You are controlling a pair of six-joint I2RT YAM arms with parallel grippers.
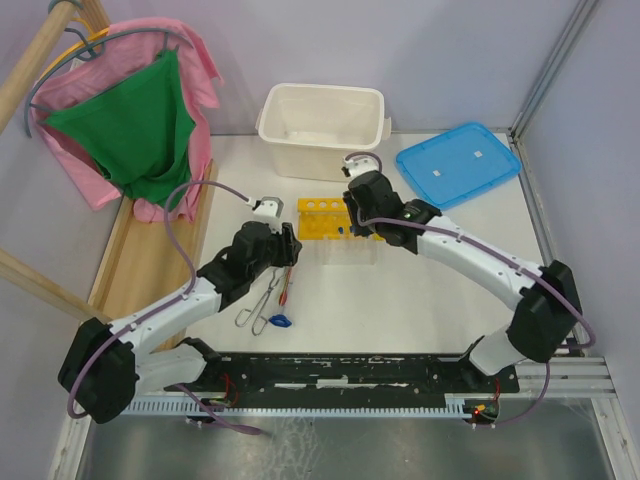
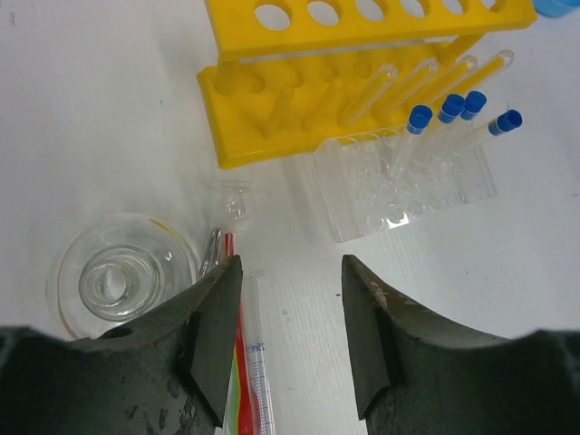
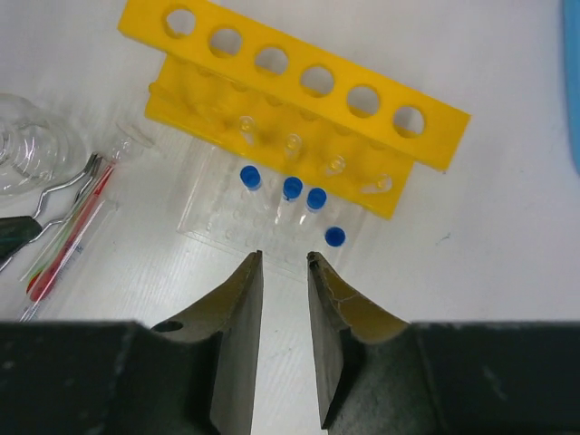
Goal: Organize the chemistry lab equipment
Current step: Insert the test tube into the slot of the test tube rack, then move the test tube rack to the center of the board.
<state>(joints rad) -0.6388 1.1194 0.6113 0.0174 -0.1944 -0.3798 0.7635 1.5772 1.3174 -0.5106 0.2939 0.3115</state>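
The yellow test-tube rack stands mid-table with clear tubes upside down on its pegs; it also shows in the left wrist view and the right wrist view. In front of it a clear holder carries several blue-capped tubes. My left gripper is open and empty over bare table, just short of the holder. A red rod and a graduated pipette lie by its left finger, and a glass flask stands further left. My right gripper is open with a narrow gap, empty, just short of the holder.
Metal tongs lie on the table near the left arm. The white tub stands at the back and the blue lid lies at the back right. Pink and green cloths hang on a wooden frame at the left.
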